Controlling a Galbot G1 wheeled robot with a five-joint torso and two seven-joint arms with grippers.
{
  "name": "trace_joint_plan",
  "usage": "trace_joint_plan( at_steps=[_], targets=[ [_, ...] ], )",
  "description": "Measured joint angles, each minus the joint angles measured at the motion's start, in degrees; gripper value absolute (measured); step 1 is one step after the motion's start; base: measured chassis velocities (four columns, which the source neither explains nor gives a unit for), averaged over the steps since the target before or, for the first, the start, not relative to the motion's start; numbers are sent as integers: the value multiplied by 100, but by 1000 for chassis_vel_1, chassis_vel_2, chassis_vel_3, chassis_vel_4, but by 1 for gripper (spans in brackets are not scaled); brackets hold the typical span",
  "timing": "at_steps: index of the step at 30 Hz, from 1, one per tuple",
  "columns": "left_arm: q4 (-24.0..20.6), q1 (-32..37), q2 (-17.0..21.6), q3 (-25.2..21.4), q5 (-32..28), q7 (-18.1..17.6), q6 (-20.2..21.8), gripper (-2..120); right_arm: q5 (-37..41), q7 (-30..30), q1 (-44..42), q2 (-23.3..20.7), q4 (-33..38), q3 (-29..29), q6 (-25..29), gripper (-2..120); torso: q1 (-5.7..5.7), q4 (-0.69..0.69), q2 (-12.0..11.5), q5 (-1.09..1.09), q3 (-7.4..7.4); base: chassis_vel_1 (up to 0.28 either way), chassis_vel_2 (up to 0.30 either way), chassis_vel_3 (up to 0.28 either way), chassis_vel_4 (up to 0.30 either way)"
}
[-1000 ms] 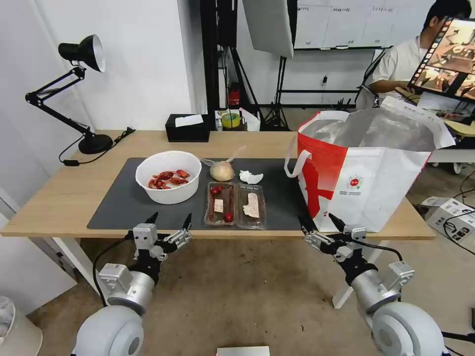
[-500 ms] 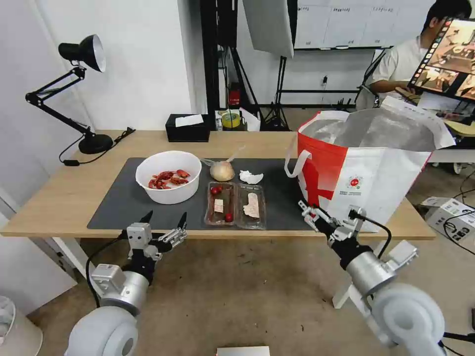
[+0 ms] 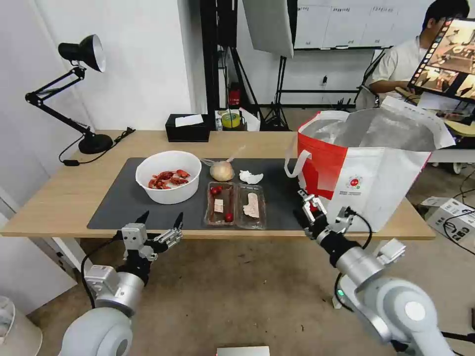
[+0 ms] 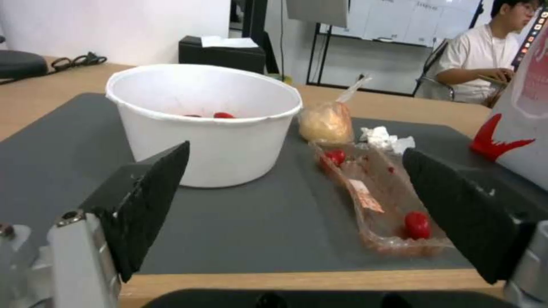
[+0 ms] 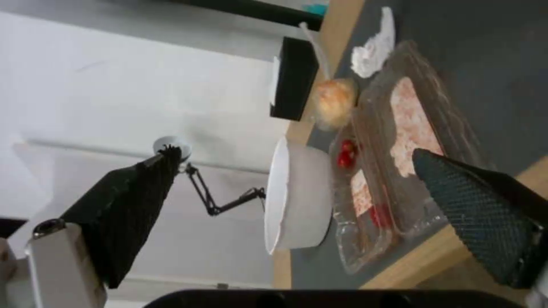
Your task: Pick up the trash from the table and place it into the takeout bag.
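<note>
On the dark grey mat (image 3: 123, 198) of the light-wood table (image 3: 59, 198), the white bowl of crayfish shells (image 3: 168, 176) sits at about 9 o'clock of the clear hinged tray (image 3: 235, 205) – cherry tomatoes in its left half. The knotted bag with a beige lump (image 3: 222, 170) and crumpled tissue (image 3: 251, 177) lie at 12 o'clock of the tray. The takeout bag (image 3: 368, 173) stands at 3 o'clock, by the table's right end. The left gripper (image 3: 158, 221) hangs open at the near edge; the right gripper (image 3: 312, 210), rolled sideways, is open too – its tips hard to make out against the bag.
</note>
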Motion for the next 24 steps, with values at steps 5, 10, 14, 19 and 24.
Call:
trace_joint_plan(
  at_steps=[5,10,14,19,24],
  targets=[
    [-16,48,33,-7,-29,-7,0,100,-267,97,49,491,-251,-427,337,100,0,1,0,1,0,0,0,0,0],
    [-7,60,71,1,-104,-23,-17,100,-675,253,36,1028,-472,-784,520,100,0,1,0,0,0,0,0,0,0],
    [2,79,81,-14,-111,-27,-32,100,-737,257,4,1183,-546,-910,536,100,0,0,0,0,0,0,0,0,0],
    [7,139,83,-55,-111,-32,-58,100,-793,276,25,1366,-654,-1032,550,100,0,1,0,0,0,0,0,0,0],
    [-7,220,81,-105,-104,-37,-80,100,-821,286,114,1641,-920,-1115,564,100,0,1,0,1,0,0,0,0,0]
  ],
)
